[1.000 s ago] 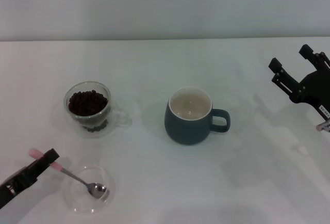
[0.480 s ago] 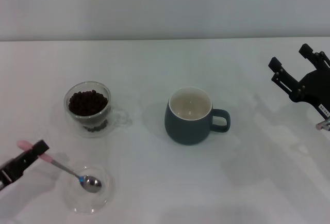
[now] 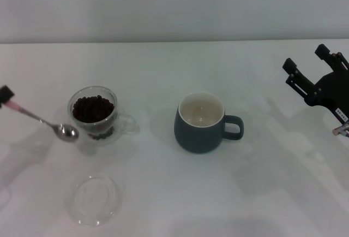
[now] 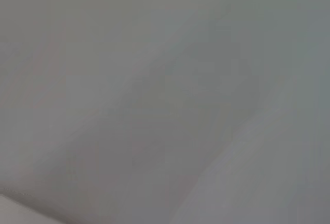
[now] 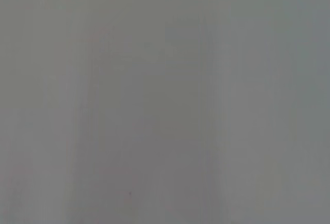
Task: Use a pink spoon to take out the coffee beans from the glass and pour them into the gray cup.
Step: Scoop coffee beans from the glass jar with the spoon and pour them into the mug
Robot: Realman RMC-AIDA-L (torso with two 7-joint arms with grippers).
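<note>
Head view: the left hand (image 3: pixel 6 95) pinches the pink spoon (image 3: pixel 41 119) by its handle, bowl empty and angled down beside the glass (image 3: pixel 94 114) of coffee beans (image 3: pixel 92 108); the rim lies just beyond the bowl.

pink spoon (image 3: pixel 46 122) tilted beside bean-filled glass (image 3: pixel 94 114).

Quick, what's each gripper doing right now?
Left gripper: shut on the pink spoon, held beside the glass.
Right gripper: open, empty, parked at the table's right.
</note>
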